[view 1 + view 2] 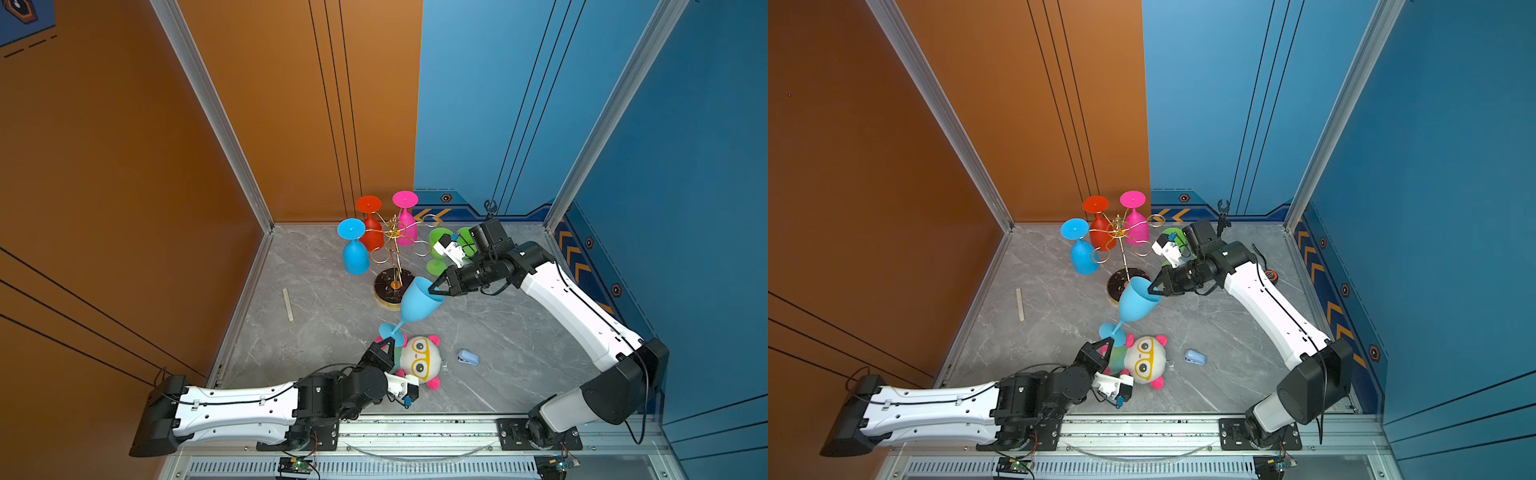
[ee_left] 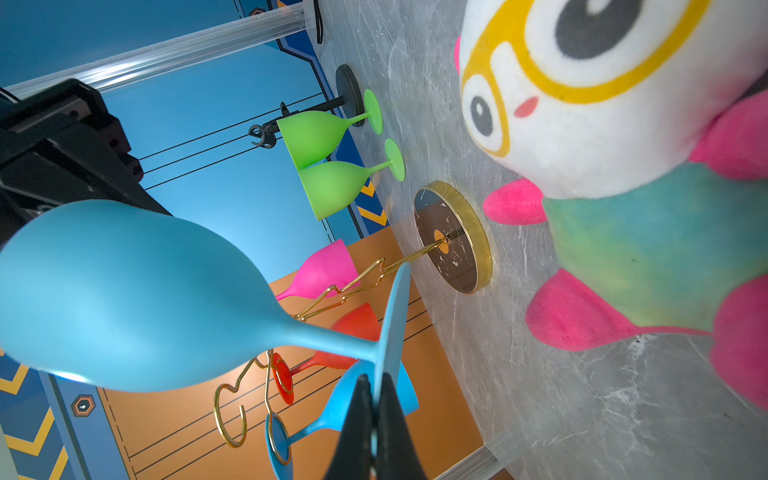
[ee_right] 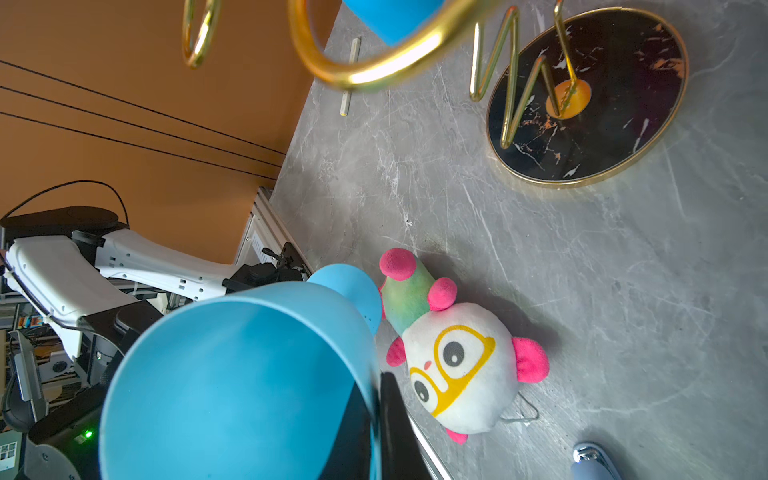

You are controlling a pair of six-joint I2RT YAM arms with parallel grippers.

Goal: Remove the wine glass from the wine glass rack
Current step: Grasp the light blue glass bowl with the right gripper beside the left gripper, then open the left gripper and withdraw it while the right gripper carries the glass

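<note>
Glass status: the blue wine glass (image 1: 417, 305) is off the wine glass rack (image 1: 397, 257) and tilted in the air near the rack's base. The left gripper (image 1: 389, 341) is pinched tight on the edge of its foot, and the right gripper (image 1: 435, 288) is clamped on the bowl's rim. The rack holds 3 glasses upside down: blue one (image 1: 355, 255), red one (image 1: 371, 237), pink one (image 1: 406, 228). 2 green glasses (image 2: 316, 133) stand upright on the table beside a small black stand (image 2: 347, 89).

Blue wine glass (image 1: 419, 306), gold wine glass rack (image 1: 392, 229), grey marbled table (image 1: 519, 332).

Robot lab cell, aluminium frame (image 1: 210, 108), orange panel (image 1: 104, 145), blue panel (image 1: 685, 166), marbled tabletop (image 1: 324, 332)
</note>
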